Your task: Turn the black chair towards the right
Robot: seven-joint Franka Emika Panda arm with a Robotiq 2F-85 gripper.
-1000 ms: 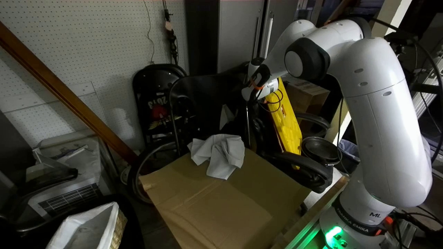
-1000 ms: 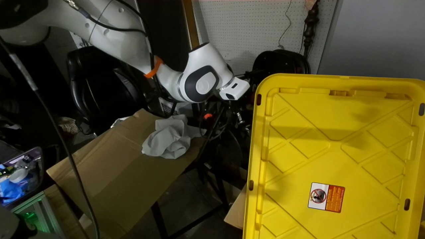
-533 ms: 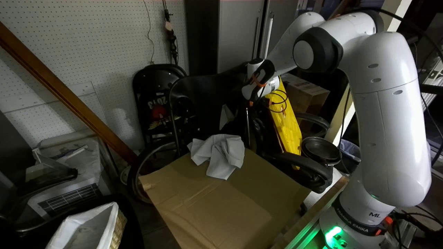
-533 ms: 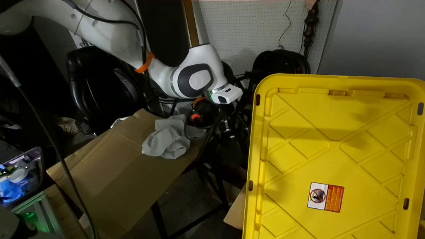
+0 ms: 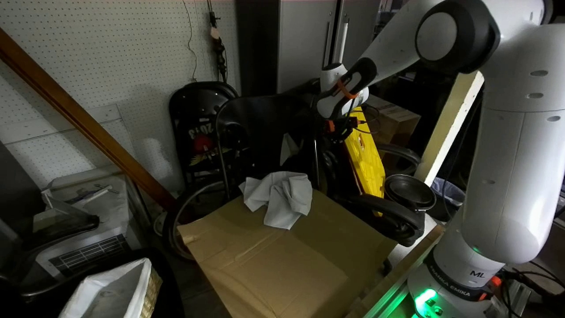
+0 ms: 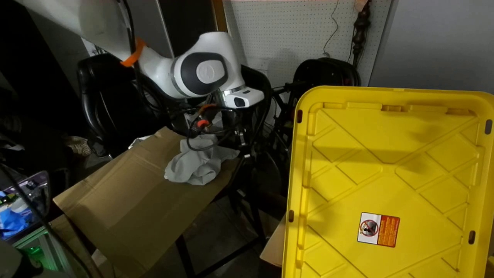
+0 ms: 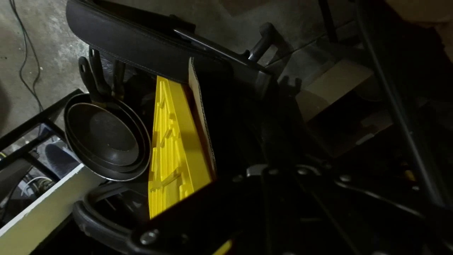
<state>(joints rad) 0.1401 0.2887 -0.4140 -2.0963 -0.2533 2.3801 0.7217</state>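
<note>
Probably the whole turn is still waiting: the black chair [image 5: 389,210] is standing right of centre in an exterior view, jaws hanging near, shut, any hold impossible to tell.

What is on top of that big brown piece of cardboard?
In both exterior views, what looks like a crumpled grey cloth lies on the cardboard. It covers the patch beneath it, so I can't see whether anything is hidden there.
</note>
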